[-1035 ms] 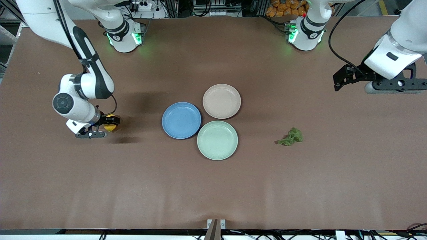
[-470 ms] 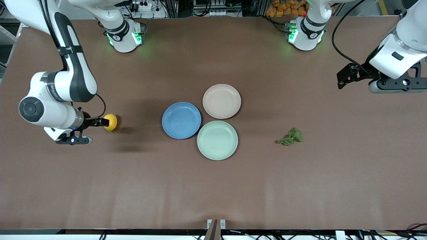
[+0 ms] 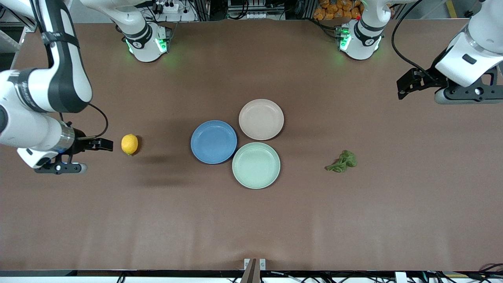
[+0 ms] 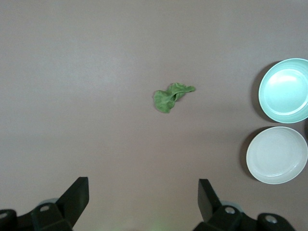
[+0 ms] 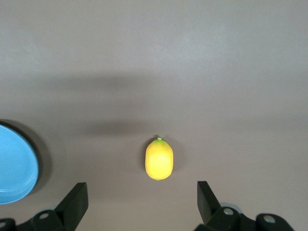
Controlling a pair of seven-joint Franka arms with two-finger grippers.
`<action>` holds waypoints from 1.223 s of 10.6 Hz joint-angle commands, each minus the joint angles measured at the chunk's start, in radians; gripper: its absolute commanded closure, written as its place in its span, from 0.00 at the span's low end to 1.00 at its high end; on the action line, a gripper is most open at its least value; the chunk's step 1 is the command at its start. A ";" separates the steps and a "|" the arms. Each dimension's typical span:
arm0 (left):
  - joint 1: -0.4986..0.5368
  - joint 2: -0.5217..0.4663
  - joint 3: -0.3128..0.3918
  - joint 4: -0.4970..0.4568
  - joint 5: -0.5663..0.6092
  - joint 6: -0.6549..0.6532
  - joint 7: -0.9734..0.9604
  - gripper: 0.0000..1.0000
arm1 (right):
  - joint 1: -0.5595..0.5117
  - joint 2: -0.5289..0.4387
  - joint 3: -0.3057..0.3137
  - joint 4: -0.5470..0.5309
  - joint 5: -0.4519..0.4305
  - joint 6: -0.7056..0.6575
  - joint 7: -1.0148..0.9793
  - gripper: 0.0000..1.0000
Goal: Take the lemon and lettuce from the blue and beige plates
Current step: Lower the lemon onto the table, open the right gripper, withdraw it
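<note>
The yellow lemon [image 3: 129, 144] lies on the bare table toward the right arm's end, apart from the plates. My right gripper [image 3: 103, 144] is open, raised high over the table and drawn back from it; in the right wrist view the lemon [image 5: 159, 159] sits ahead of the open right gripper [image 5: 142, 195], untouched. The wrinkled green lettuce [image 3: 342, 161] lies on the table toward the left arm's end. My left gripper [image 3: 408, 84] is open, raised over the table well away from it, with the lettuce [image 4: 171, 96] far ahead of the left gripper [image 4: 143, 192]. The blue plate [image 3: 213, 142] and the beige plate [image 3: 261, 119] are empty.
A mint-green plate [image 3: 256, 165], also empty, touches the blue and beige ones at mid-table, nearer the front camera. The three plates form a tight cluster. Brown table surface stretches all around the lemon and the lettuce.
My right gripper has drawn back from the lemon toward the right arm's end of the table, leaving the lemon lying there. My left gripper has shifted slightly toward the arms' bases.
</note>
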State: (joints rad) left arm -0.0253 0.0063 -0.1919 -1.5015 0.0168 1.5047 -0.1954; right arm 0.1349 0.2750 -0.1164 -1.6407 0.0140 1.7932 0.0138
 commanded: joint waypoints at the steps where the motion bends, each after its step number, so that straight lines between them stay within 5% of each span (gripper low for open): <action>1: 0.004 -0.005 -0.001 0.020 -0.014 -0.024 0.024 0.00 | 0.006 -0.063 -0.005 0.022 0.014 -0.052 -0.011 0.00; 13: 0.004 -0.005 -0.003 0.020 -0.015 -0.027 0.027 0.00 | 0.006 -0.195 -0.031 0.211 0.001 -0.218 -0.002 0.00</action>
State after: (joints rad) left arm -0.0253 0.0053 -0.1928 -1.4929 0.0168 1.4942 -0.1953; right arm 0.1354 0.0860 -0.1387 -1.4486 0.0138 1.5899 0.0126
